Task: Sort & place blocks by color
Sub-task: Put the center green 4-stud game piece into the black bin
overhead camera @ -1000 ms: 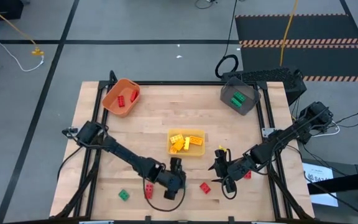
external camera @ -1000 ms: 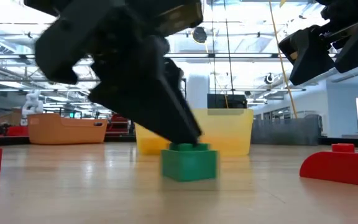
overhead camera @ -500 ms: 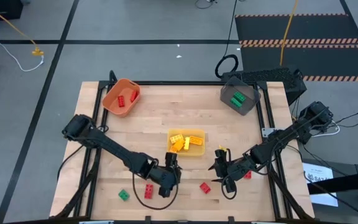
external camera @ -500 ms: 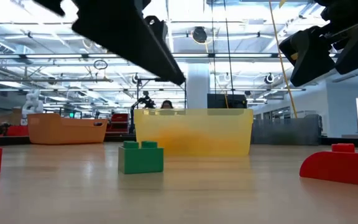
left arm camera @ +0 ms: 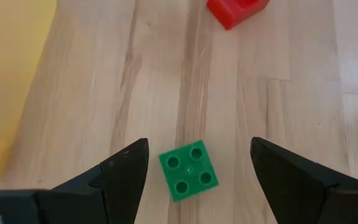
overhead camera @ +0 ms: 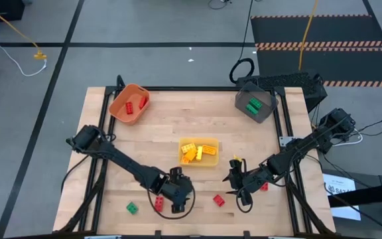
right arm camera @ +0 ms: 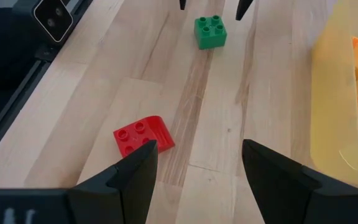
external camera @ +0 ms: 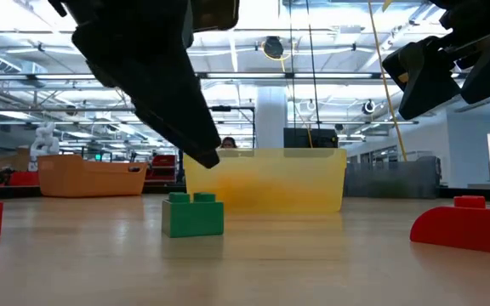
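A: While loose, where is the green block [left arm camera: 188, 170]?

B: Flat on the table [left arm camera: 278, 93], near the yellow bin [external camera: 266, 180], between the left gripper's [left arm camera: 197, 168] spread fingers. Lower squarely, then close. Right gripper [right arm camera: 197, 162]: spread, empty.

No legible text anywhere (views perhaps too coarse).

Left gripper [left arm camera: 194, 163] rose from the green block [left arm camera: 188, 170]; now hovers above.
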Tool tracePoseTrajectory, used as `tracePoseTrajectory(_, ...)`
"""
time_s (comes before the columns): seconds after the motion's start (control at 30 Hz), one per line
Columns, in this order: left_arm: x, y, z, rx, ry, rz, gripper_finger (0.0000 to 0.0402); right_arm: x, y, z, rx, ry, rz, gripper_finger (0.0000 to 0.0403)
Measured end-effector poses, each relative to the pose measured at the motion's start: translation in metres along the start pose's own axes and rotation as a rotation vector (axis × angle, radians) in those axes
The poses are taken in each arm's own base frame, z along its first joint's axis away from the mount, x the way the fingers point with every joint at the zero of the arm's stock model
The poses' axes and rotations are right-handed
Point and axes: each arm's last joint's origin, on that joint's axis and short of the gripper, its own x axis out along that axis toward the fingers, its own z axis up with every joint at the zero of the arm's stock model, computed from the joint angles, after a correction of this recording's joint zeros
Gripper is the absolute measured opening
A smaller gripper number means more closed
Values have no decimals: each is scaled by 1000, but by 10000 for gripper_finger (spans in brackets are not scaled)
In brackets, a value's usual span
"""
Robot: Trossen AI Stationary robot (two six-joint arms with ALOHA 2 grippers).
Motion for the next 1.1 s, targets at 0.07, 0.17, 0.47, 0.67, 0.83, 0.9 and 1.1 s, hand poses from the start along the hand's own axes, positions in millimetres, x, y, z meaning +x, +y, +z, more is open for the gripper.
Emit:
tracePoseTrajectory(0.07,0,0,-2,-14,9,10,280,0,0,0,0,0,0,226)
tracePoseTrajectory(0.17,8,0,-7,-44,32,30,280,0,0,0,0,0,0,226)
tracePoseTrajectory(0.47,39,3,-23,-43,80,102,280,0,0,-1,-2,11,-3,226)
tracePoseTrajectory(0.67,40,4,-24,-33,74,117,256,0,0,-1,-3,11,-5,226)
tracePoseTrajectory(0.83,35,7,-19,-12,82,97,145,0,-1,0,-43,-1,-33,226)
tracePoseTrajectory(0.9,33,10,-16,10,82,83,141,0,-1,2,-77,-26,-51,226)
tracePoseTrajectory(1.1,23,24,12,40,-30,-3,141,-1,0,15,-294,-154,-92,226)
